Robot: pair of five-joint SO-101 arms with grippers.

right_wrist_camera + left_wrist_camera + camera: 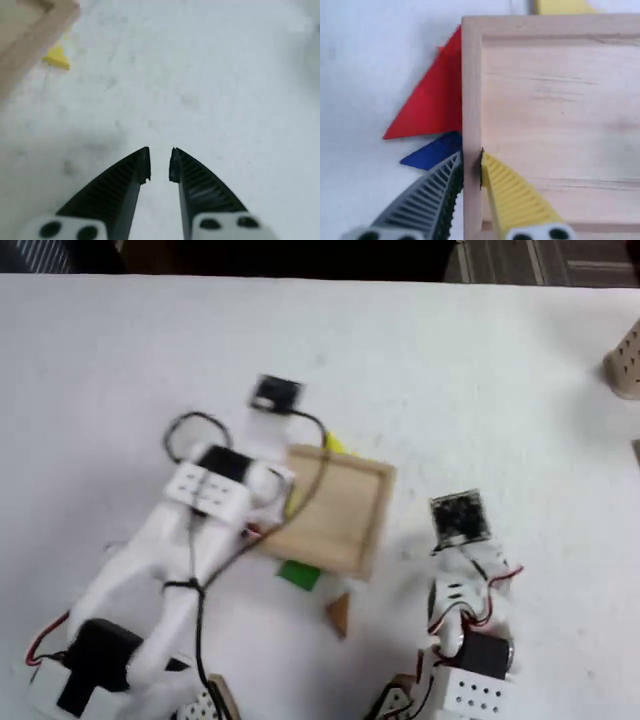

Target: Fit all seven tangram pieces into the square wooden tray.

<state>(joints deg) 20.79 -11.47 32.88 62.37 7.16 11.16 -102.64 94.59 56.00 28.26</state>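
Note:
The square wooden tray (pixel 378 512) lies mid-table, and its inside (pixel 555 125) is bare wood. My left gripper (pixel 471 157) is shut on the tray's side rim (pixel 471 75), grey finger outside and yellow finger inside. A red triangle (pixel 432 100) and a blue piece (pixel 432 152) lie against that rim on the outside. A yellow piece (pixel 560 6) pokes out past the far rim (pixel 333 445). A green piece (pixel 299 574) and an orange triangle (pixel 339 613) lie by the tray's near edge. My right gripper (pixel 159 162) hovers over bare table, open by a narrow gap and holding nothing.
The right arm (pixel 462 580) stands right of the tray, whose corner (pixel 35 25) and the yellow piece (pixel 56 57) show in its wrist view. A tan perforated object (pixel 625 360) sits at the table's right edge. The white table stretches wide beyond the tray.

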